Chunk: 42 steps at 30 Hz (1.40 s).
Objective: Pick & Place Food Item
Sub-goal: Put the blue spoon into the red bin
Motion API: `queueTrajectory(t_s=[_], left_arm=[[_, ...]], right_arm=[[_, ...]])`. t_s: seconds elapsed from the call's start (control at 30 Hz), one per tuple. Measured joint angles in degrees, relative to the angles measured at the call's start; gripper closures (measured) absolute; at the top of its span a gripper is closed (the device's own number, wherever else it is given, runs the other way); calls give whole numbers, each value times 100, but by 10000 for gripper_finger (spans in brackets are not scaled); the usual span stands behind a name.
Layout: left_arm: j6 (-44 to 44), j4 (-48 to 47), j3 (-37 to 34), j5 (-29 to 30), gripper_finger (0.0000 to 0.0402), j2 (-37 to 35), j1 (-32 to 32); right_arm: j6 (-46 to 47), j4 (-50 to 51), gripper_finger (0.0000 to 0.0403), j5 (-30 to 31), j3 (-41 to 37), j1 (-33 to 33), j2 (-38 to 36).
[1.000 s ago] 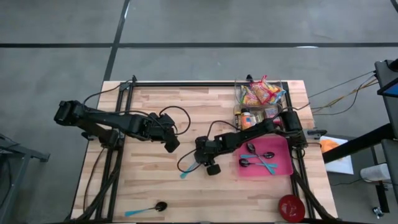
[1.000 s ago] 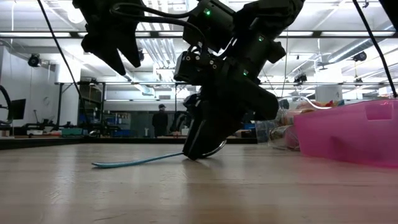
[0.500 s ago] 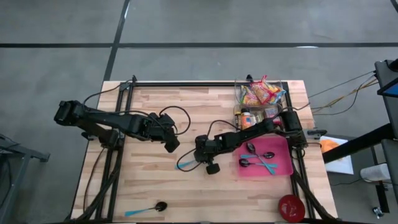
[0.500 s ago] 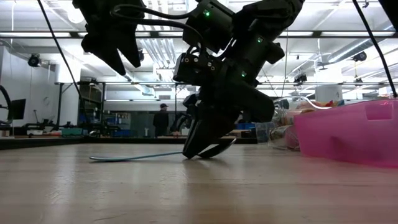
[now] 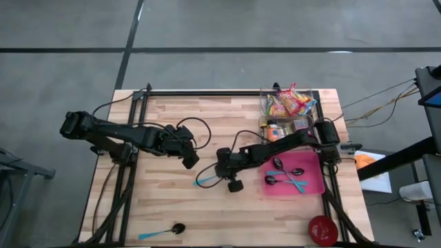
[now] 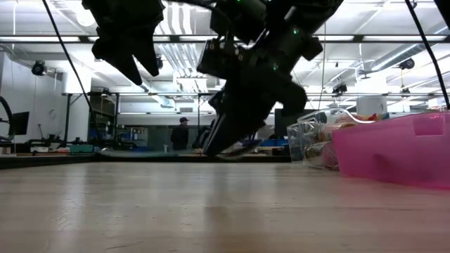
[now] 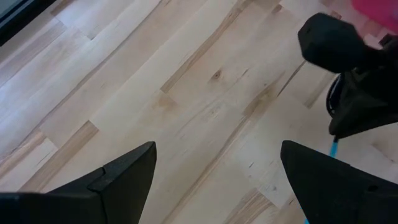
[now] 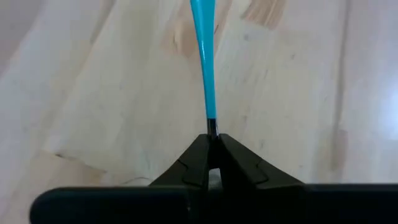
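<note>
A spoon with a blue handle (image 5: 204,181) is pinched at its dark bowl end between the pressed-together fingers of the right end effector (image 5: 222,176), near the middle of the wooden desk (image 5: 165,207). In the right wrist view the blue handle (image 8: 203,56) is seen sticking straight out from the closed fingertips (image 8: 198,163) over the planks. In the low view the spoon (image 6: 240,148) is held clear of the desk surface, under the dark right arm.

Just to the right, a pink tray (image 5: 311,184) is seen holding three more spoons (image 5: 288,176). Behind the tray, a clear bin (image 5: 266,105) filled with snack packets (image 5: 289,102) is placed at the desk's far right corner. Another blue-handled spoon (image 5: 160,232) lies near the front edge, and a red round object (image 5: 322,229) sits at the front right corner.

The left end effector (image 5: 191,159) is held above the desk beside the right one, its fingers (image 7: 118,177) spread wide and nothing between them.
</note>
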State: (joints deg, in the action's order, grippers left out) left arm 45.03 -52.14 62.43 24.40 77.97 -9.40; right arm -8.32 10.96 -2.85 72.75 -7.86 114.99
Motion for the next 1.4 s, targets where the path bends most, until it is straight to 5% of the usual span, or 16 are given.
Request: queueTrajectory(t_s=[0.33,0.73,1.17,1.4], left_arm=[[0,2,0,0,53,0,0],[-1,2,0,0,53,0,0],[-2,4,0,0,53,0,1],[-2,4,0,0,53,0,0]], right_arm=[[762,1062,374,46,-44,-107,-793],[2560,3398,374,989,-476,-911,-2536],[5337,4422,374,1087,-2250,-1674,-4208],[5996,4463,374,1139,-2956,-1981,-4936]])
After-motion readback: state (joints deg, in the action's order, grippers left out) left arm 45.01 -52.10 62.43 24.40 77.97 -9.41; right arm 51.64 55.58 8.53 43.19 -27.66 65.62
